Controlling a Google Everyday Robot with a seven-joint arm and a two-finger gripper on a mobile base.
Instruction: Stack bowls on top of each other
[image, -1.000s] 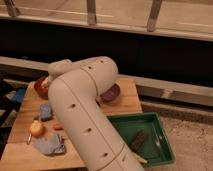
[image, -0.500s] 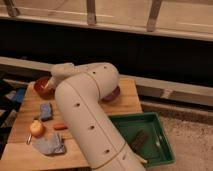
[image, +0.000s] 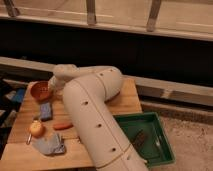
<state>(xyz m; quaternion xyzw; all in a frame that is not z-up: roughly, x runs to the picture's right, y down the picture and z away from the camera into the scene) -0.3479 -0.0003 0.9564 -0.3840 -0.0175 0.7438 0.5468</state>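
The red-orange round shallow bowl (image: 41, 91) sits at the far left of the pale wooden table (image: 129, 100), near its back edge, slightly to the left and front of where it sat half a second ago. It stands upright with its mouth facing up. Being round, it has no long axis to speak of.

Nearer the front of the table lie a small blue rectangular block (image: 46, 111), a yellow-orange round fruit (image: 36, 128) and a crumpled grey-blue cloth (image: 50, 145). A slim orange stick-shaped item (image: 62, 126) lies just right of the fruit. None of these has shifted.

The gripper (image: 53, 88) is at the bowl's right rim, just beside it or touching, and which of the two cannot be told. The cream wrist covers it, so its state cannot be made out either.

The thick cream arm (image: 95, 117) runs from the wrist to a rounded elbow near the table's back edge. From there it comes down to the bottom of the view, across the middle of the table. The elbow has swung a little further right since the earlier frame. The dark purple bowl showed as a sliver at the elbow's right side then and no longer shows.

Right of the arm, the green rectangular plastic tray (image: 150, 125) lies at the table's right front corner, with a dark oblong object (image: 139, 140) inside it.
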